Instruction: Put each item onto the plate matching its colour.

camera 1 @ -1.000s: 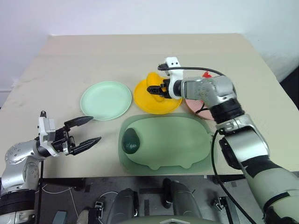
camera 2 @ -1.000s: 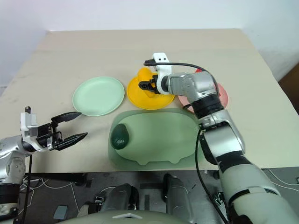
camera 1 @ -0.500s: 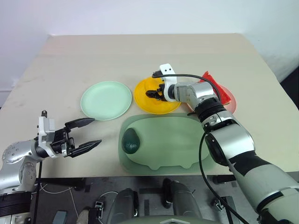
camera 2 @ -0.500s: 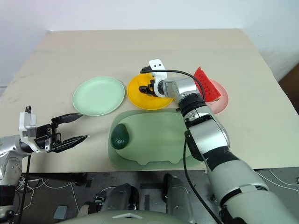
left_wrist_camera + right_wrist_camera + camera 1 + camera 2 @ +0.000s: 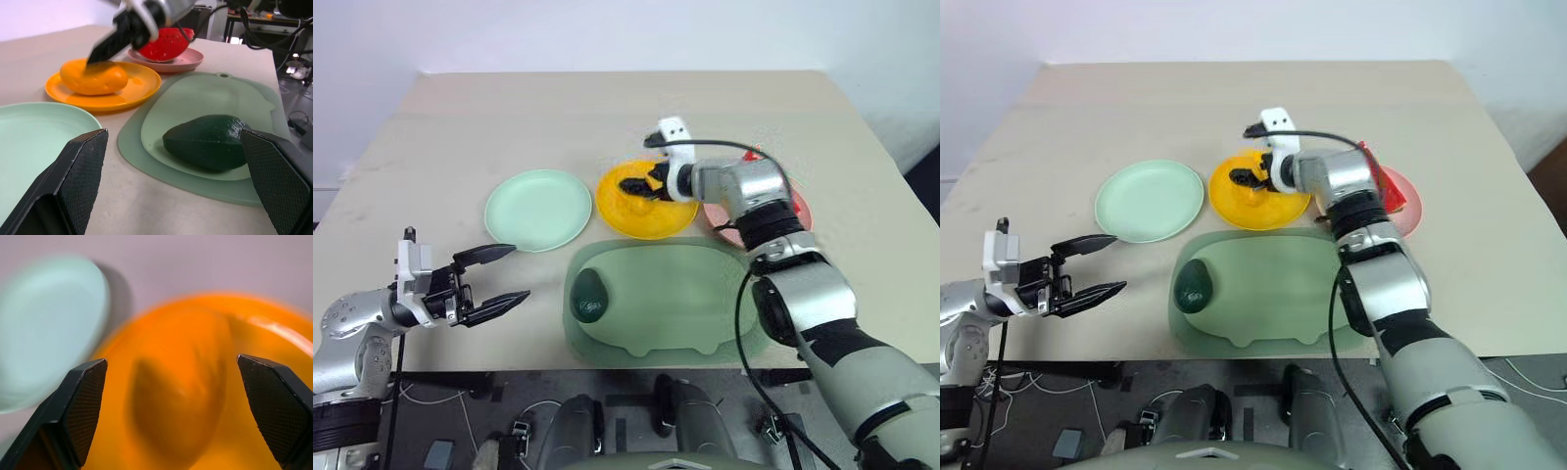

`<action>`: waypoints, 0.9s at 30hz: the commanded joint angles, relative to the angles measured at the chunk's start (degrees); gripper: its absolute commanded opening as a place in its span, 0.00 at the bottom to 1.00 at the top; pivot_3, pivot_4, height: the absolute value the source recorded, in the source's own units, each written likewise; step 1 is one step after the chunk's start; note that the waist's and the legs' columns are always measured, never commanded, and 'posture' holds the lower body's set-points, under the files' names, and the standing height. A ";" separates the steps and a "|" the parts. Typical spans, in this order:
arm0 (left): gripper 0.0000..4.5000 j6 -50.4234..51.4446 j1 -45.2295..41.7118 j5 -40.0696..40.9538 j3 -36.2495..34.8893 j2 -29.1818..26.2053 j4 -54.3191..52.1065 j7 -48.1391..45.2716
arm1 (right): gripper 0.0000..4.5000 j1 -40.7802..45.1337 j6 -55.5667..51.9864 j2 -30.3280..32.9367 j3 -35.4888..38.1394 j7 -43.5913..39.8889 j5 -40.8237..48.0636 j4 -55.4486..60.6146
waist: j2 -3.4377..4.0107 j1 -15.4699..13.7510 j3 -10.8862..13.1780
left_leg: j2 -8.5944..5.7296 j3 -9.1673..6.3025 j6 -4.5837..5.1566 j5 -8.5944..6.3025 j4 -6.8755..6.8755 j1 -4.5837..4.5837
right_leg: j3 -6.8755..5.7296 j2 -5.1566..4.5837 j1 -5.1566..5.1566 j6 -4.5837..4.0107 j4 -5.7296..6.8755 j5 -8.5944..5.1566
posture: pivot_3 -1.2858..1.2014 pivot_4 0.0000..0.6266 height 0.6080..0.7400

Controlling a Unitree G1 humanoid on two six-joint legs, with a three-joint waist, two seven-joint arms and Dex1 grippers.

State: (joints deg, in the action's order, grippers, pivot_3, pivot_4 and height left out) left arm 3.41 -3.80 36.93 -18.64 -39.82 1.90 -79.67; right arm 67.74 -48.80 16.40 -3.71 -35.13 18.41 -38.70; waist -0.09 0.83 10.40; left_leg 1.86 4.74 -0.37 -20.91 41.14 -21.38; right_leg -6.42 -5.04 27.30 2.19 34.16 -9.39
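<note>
A light wooden desk (image 5: pixel 460 127) holds three plates in a row: a pale green plate (image 5: pixel 537 210), a yellow plate (image 5: pixel 644 202) and a pink plate (image 5: pixel 168 58). The yellow mango (image 5: pixel 94 77) lies on the yellow plate, its matching colour, and the right claw (image 5: pixel 641 184) hangs just above it with its black fingers spread wide and nothing between them, which suggests a release. The red watermelon wedge (image 5: pixel 166 43) rests on the pink plate, partly hidden behind the right arm in the head views, so it too looks sorted. The dark green avocado (image 5: pixel 588 295) is the one fruit out of place: it sits at the left end of the large green pig-shaped board (image 5: pixel 685 294), near the desk's front edge, apart from the empty green plate. The left claw (image 5: pixel 492 281) hovers low off the desk's front left corner, wide and empty, aimed toward the avocado, likely ready to fetch it.
</note>
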 commanded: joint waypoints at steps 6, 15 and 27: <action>1.00 3.82 3.08 3.15 -0.77 0.17 -9.19 3.01 | 0.99 -13.14 -9.97 16.95 10.46 -13.49 12.76 30.80 | 0.00 -0.09 0.00 | -0.02 -0.02 0.02 -0.01 -0.01 0.01 | -0.01 -0.01 -0.03 0.01 -0.04 0.00 | 0.52 0.24 0.95; 1.00 13.62 11.50 6.04 0.20 1.76 -28.66 17.54 | 0.99 -33.03 3.88 28.86 13.98 -29.22 15.21 40.11 | -0.02 0.02 -0.01 | -0.01 -0.07 0.29 -0.16 -0.01 0.26 | 0.14 0.02 -0.12 0.00 -0.05 -0.01 | 0.52 0.24 0.95; 1.00 34.97 10.81 8.61 8.67 6.44 -46.07 50.49 | 0.99 -52.79 17.52 33.04 18.05 -42.48 17.93 47.72 | -0.07 -1.47 0.02 | -0.03 -0.15 0.37 -0.22 -0.04 1.06 | 0.19 0.03 -0.87 0.06 -0.18 -0.08 | 0.52 0.24 0.95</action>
State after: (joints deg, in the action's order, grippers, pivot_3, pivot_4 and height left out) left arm 36.06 7.15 45.24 -11.46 -33.95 -40.67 -33.99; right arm 15.88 -33.89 48.73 12.48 -76.04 35.12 6.94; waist -0.16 -0.64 10.43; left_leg 1.81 4.59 -0.01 -21.13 41.11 -20.31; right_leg -6.22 -5.00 26.41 2.26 33.98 -9.48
